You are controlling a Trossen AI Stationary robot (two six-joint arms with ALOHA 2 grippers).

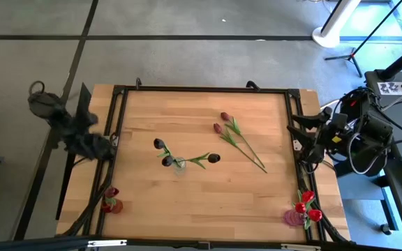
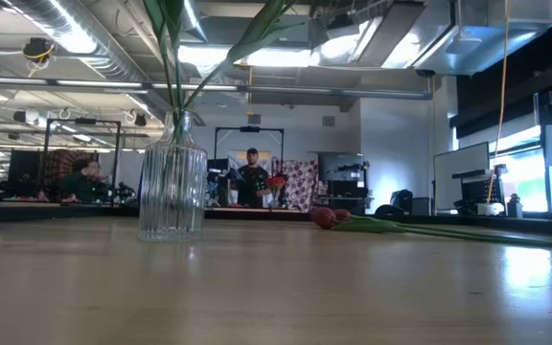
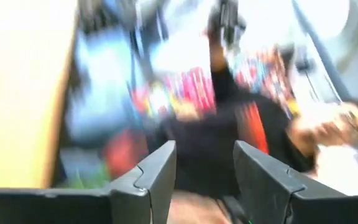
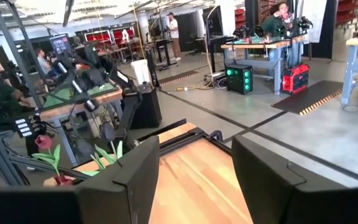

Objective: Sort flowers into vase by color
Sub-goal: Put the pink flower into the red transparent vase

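Observation:
A clear ribbed glass vase [image 1: 179, 166] [image 2: 172, 182] stands near the table's middle. It holds three dark maroon tulips [image 1: 166, 155] whose stems lean out over its rim. Two mauve-pink tulips [image 1: 227, 127] [image 2: 332, 218] lie flat on the wood to its right, stems toward the near right. My left gripper [image 1: 98, 143] [image 3: 204, 149] hovers open over the table's left edge, nothing between its fingers. Raised at the table's right edge, my right gripper [image 1: 293, 137] [image 4: 196, 142] is open and holds nothing either.
Red tulips [image 1: 306, 206] stand in a pinkish vase [image 1: 292, 218] at the near right corner. More red tulips [image 1: 110, 194] stand at the near left corner. A black frame [image 1: 201, 89] rims the table. People show in the room beyond.

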